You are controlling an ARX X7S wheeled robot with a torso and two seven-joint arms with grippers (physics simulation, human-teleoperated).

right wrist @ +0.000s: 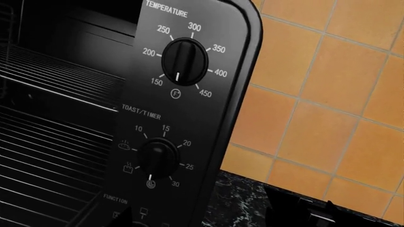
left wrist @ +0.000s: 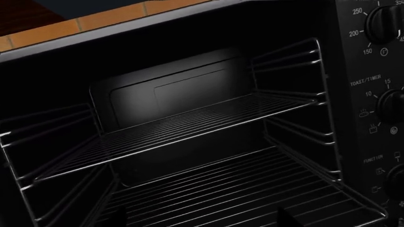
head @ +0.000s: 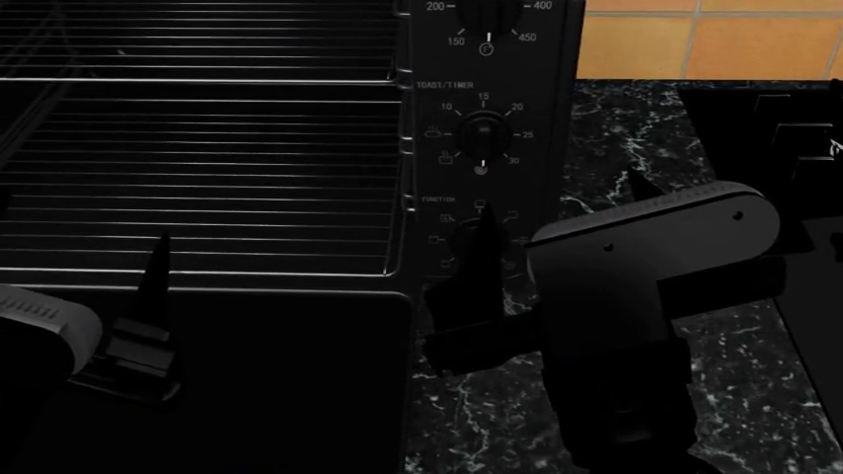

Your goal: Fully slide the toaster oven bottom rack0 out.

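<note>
My right gripper (head: 481,252) looks like matt black plastic. The toaster oven (right wrist: 189,118) has a smooth, satiny black panel; its bottom rack0 (left wrist: 252,189) is thin shiny metal wire. The table (head: 633,168) is glossy black white-veined stone, the wall tiles (right wrist: 328,94) smooth orange ceramic.

Orange tiled wall (right wrist: 328,94) with pale grout behind; black white-veined marble countertop (head: 633,148) below; dim light

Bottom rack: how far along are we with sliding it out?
Done: the toaster oven stands open. In hand: the left hand sits at the bottom rack's front rim, grip unclear. Left: pulling it fully out. Whether it has started out, I can't tell.
</note>
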